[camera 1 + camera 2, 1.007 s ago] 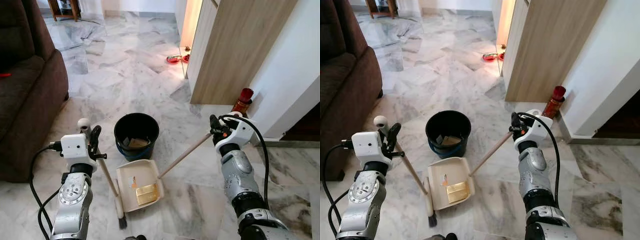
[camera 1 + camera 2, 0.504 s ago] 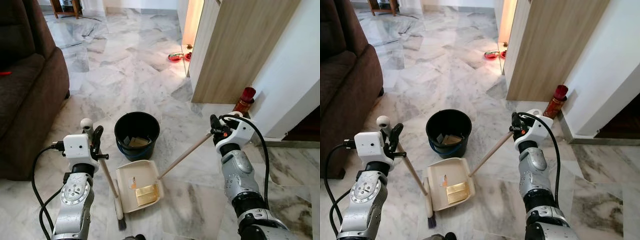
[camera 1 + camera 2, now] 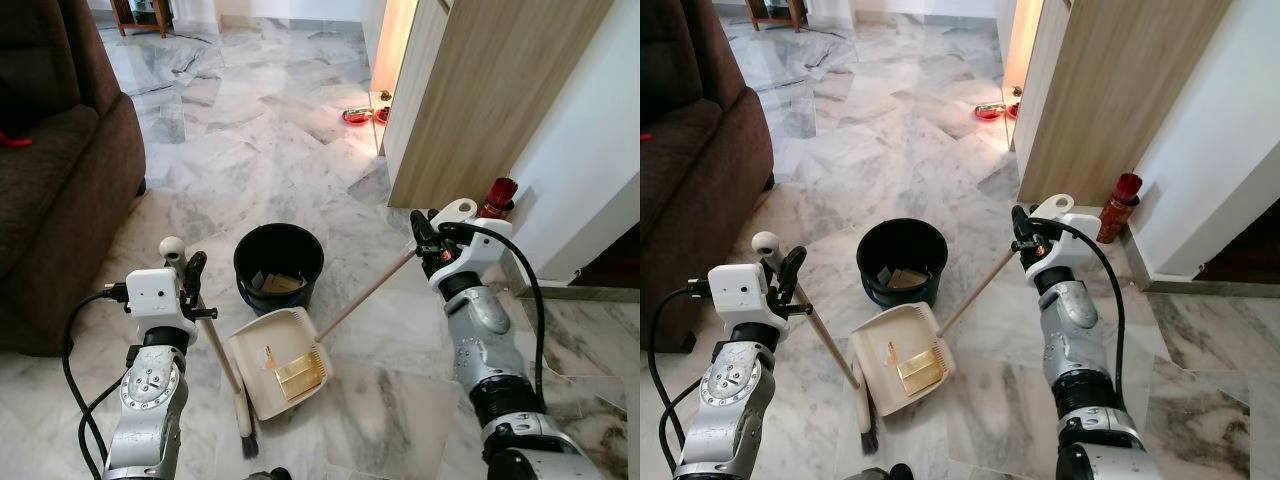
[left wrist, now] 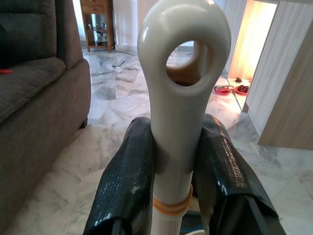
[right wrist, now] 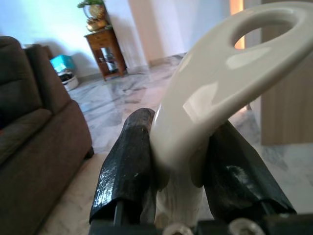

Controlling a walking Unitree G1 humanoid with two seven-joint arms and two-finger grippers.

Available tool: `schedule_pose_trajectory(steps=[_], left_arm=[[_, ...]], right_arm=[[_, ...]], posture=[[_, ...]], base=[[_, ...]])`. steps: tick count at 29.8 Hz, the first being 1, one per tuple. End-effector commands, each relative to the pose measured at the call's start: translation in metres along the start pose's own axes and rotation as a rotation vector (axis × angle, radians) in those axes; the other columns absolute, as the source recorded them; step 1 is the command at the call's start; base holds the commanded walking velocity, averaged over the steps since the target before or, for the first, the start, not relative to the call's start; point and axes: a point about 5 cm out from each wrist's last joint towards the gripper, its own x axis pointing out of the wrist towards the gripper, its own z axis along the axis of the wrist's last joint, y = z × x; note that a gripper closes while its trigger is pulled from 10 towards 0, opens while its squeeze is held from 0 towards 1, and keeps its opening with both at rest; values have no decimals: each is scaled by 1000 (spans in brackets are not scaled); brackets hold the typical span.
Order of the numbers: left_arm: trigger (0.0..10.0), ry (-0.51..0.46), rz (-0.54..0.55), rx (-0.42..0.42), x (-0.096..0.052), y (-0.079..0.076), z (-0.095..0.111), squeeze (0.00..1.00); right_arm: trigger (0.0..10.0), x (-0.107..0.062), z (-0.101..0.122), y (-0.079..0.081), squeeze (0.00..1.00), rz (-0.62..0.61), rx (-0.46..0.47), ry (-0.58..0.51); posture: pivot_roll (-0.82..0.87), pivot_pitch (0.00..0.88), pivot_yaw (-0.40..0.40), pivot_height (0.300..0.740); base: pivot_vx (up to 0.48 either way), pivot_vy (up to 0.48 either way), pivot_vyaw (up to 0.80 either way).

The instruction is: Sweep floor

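Observation:
My left gripper [image 3: 189,282] is shut on the top of a broom's wooden handle [image 3: 218,352], whose brush [image 3: 245,438] rests on the marble floor. In the left wrist view both black fingers [image 4: 124,181] clamp the white looped handle end [image 4: 183,73]. My right gripper [image 3: 421,240] is shut on the long handle [image 3: 365,295] of a cream dustpan [image 3: 270,350]. The pan sits just in front of a black bucket [image 3: 278,262] and holds a yellow scrap [image 3: 298,372]. Some debris lies inside the bucket.
A brown sofa [image 3: 55,190] stands close on the left. A wooden cabinet [image 3: 480,100] and a white wall [image 3: 590,140] close off the right, with a red bottle [image 3: 498,196] at their foot. Red bowls [image 3: 355,116] lie farther back by the cabinet.
My right gripper has risen and shifted left, turning the dustpan and drawing it nearer the bucket. The left gripper and broom have stayed put. The camera moved slightly.

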Motion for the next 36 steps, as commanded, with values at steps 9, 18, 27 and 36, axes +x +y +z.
schedule_pose_trajectory(steps=[9, 18, 27, 36], left_arm=[[10000, -30, -1, 12, 2, 1, 5, 0], [10000, -31, -5, 13, 2, 1, 6, 0], [10000, -32, 0, 10, 2, 0, 5, 0], [10000, -36, 4, 8, 2, 0, 6, 0]], right_arm=[[10000, -4, 24, -1, 0, 164, -10, -51], [10000, 7, 53, 0, 0, 110, 108, -178], [10000, 18, 81, 4, 0, 9, 216, -304], [10000, 18, 88, 0, 0, 12, 182, -305]], posture=[[34, 105, -33, 740], [34, 104, -29, 740], [37, 99, -31, 740], [39, 97, -35, 740]], base=[[0, 0, 0], [0, 0, 0], [0, 0, 0], [0, 0, 0]])
